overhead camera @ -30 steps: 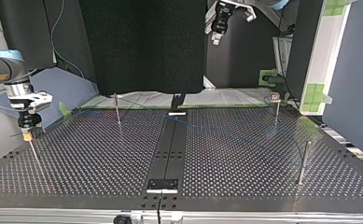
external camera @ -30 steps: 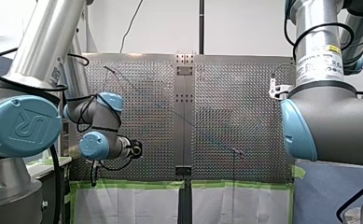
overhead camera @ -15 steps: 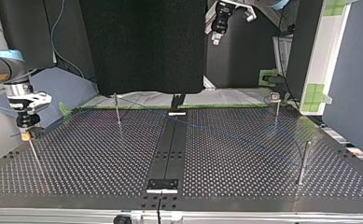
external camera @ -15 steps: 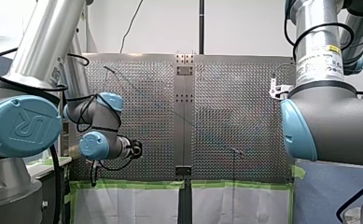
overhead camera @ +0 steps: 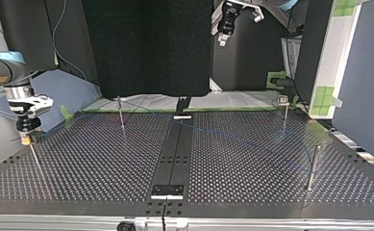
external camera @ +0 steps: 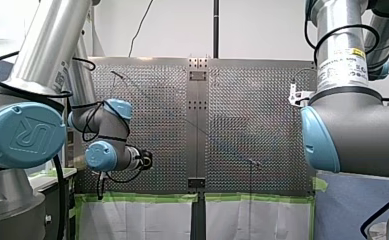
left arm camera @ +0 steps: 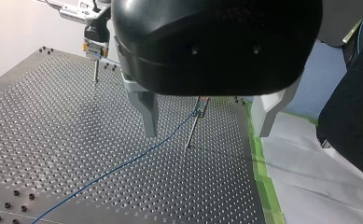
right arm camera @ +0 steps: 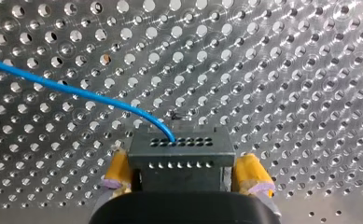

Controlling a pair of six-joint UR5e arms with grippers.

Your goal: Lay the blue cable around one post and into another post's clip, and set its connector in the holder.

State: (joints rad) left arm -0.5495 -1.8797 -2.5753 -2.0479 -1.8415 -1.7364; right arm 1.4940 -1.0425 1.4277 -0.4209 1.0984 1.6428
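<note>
Cable (right arm camera: 76, 93) looks routed through the clip post (left arm camera: 194, 126); my right pincer (right arm camera: 184, 175) pinches the connector (right arm camera: 181, 151) atop the bench's (overhead camera: 103, 168) corner post (overhead camera: 35, 161), left pincer (left arm camera: 207, 134) spread, empty. Releasing remains.

Soft, even room light is falling on the perforated steel table (external camera: 252, 125); in the front view it is glinting silver up to its far edge, beneath a bright white wall (external camera: 262, 30). In the top view the table is showing dark, a thin highlight running down the slim metal post (overhead camera: 313, 168) near its right edge. In the right wrist view hole rims are catching rings of glare around the evenly lit grey connector block (right arm camera: 179, 151).
</note>
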